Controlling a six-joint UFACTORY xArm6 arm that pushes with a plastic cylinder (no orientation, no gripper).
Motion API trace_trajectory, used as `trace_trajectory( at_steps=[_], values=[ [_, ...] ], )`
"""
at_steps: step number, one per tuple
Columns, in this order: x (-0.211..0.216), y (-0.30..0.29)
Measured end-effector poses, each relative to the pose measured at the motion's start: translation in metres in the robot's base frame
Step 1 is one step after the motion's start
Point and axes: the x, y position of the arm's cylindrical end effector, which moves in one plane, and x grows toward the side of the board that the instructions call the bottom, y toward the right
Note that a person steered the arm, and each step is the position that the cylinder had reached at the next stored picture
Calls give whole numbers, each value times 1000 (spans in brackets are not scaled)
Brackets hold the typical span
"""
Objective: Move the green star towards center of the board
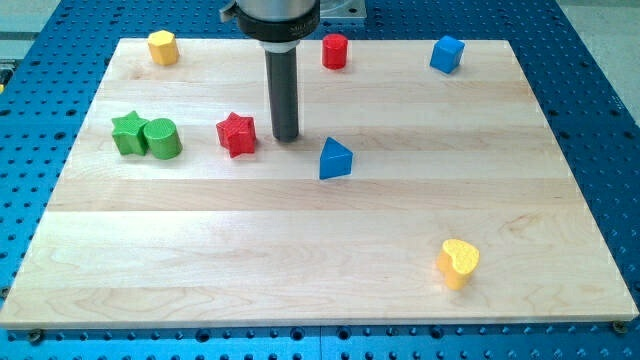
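The green star (127, 133) lies at the view's left on the wooden board (320, 260), touching a green cylinder (162, 138) on its right side. My tip (286, 137) stands near the board's middle, well to the right of the green star. The tip is just right of a red star (237, 134) and up-left of a blue triangle (335, 159). The red star and green cylinder lie between the tip and the green star.
A yellow hexagon-like block (163, 47) is at the top left, a red cylinder (335, 51) at the top middle, a blue cube (447, 54) at the top right, and a yellow heart (458, 263) at the bottom right.
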Motion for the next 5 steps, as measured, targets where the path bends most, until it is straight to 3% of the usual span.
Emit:
trace_trajectory(
  at_steps=[1, 2, 3, 4, 5],
  values=[
    [48, -19],
    [75, -81],
    [129, -180],
    [120, -264],
    [97, -263]
  ],
)
